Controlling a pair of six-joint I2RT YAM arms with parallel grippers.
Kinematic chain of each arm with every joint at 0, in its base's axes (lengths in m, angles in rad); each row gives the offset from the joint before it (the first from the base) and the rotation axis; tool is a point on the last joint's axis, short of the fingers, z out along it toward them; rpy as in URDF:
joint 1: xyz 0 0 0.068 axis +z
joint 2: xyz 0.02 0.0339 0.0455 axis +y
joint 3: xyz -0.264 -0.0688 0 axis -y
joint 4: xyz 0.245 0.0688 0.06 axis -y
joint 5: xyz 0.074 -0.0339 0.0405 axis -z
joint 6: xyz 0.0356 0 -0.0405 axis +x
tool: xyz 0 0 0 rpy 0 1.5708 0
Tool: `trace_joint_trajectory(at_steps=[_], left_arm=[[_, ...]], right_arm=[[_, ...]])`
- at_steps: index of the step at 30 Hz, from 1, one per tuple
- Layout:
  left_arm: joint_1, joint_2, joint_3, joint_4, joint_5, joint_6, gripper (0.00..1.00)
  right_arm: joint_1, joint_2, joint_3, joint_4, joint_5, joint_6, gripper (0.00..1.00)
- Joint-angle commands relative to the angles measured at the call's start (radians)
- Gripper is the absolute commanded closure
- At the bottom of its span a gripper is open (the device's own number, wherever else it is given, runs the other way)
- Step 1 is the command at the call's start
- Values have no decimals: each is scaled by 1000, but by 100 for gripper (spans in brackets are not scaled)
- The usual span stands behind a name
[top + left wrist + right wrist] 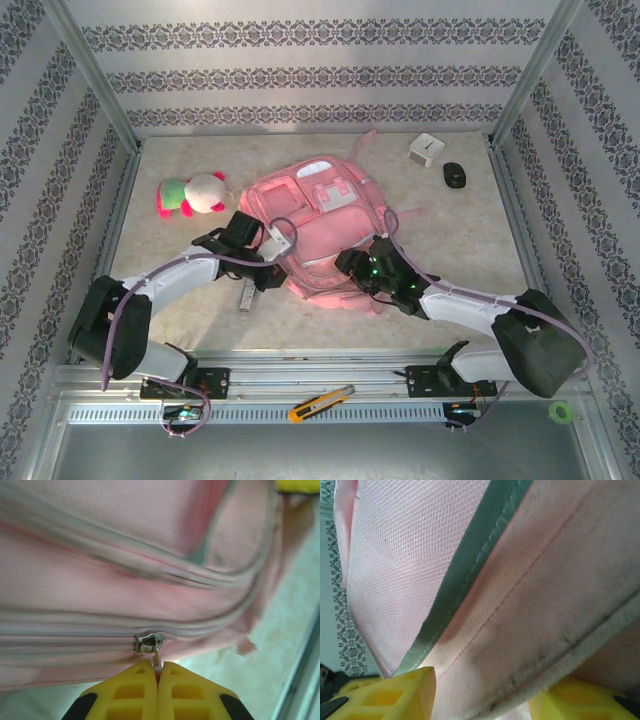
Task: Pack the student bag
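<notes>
The student bag [318, 215], a large pink backpack, lies flat in the middle of the table. My left gripper [268, 270] is at the bag's near left edge. Its yellow fingers [140, 690] are shut on the small pull tab [158, 659] of a metal zip slider [148, 643], on a closed white zip line. My right gripper [354, 268] is at the bag's near right edge. Between its yellow fingers [405, 692] sits a thick fold of pink fabric [520, 630] with a grubby white piped seam; the jaws are closing on that fold.
A pink-and-green plush toy [190, 195] lies left of the bag. A white box [425, 150] and a black mouse [455, 175] sit at the back right. A small grey item [246, 298] lies under the left arm. A box cutter [320, 403] rests on the front rail.
</notes>
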Motion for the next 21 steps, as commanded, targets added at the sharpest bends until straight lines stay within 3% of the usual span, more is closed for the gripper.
trace_joint_trajectory(at_steps=[1,4,7,12,13,18,21], left_arm=[[-86,21,54,-130,80,70,100],[-168,23,82,-111,90,22,97],[-253,22,78,15,65,-60,92],[-280,-1,47,158,-2,-145,75],[-279,-38,24,172,-22,-140,66],[-267,-258,-24,135,-227,56,27],[-232,-335,-35,114,-313,327,23]], right_arm=[[-17,51,32,118,26,13,51],[-24,84,62,152,11,8,52],[-30,114,103,163,-18,-8,52],[-52,106,139,145,-50,-58,52],[-58,89,145,126,-49,-80,51],[-142,-19,168,-12,-148,-198,44],[-193,-99,186,-152,-226,-279,43]])
